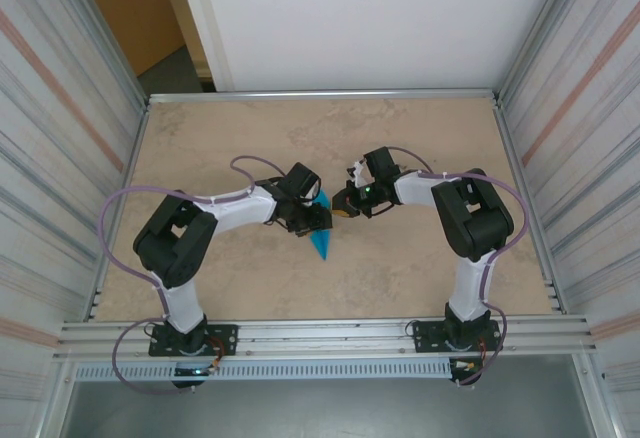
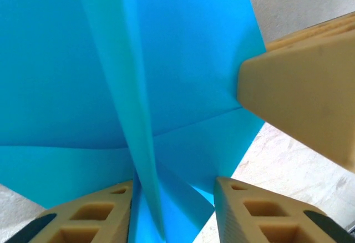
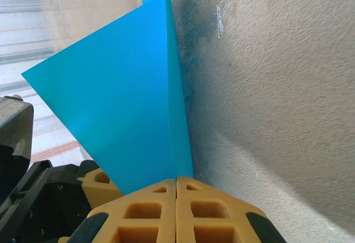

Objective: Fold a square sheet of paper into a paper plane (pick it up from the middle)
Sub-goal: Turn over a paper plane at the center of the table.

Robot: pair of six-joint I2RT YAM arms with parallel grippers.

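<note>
Right gripper (image 3: 176, 183) pinched shut on paper (image 3: 127, 87) crease, mid-desk (image 1: 400, 268). Left gripper (image 2: 175, 183) part-open, straddling fold. Risk: off-crease clamp skews wing; opposing pull tears paper.

One folded teal-blue paper (image 1: 322, 243) is counted on one table (image 1: 420, 148). Two grippers are counted: the left gripper (image 1: 310, 220) and the right gripper (image 1: 345, 202).

No writing, number, brand or label can be read anywhere here. The folded blue paper (image 2: 183, 71) is plain on each face I can see. Whether the arm bases (image 1: 185, 339) carry some small marking I cannot tell from above.
</note>
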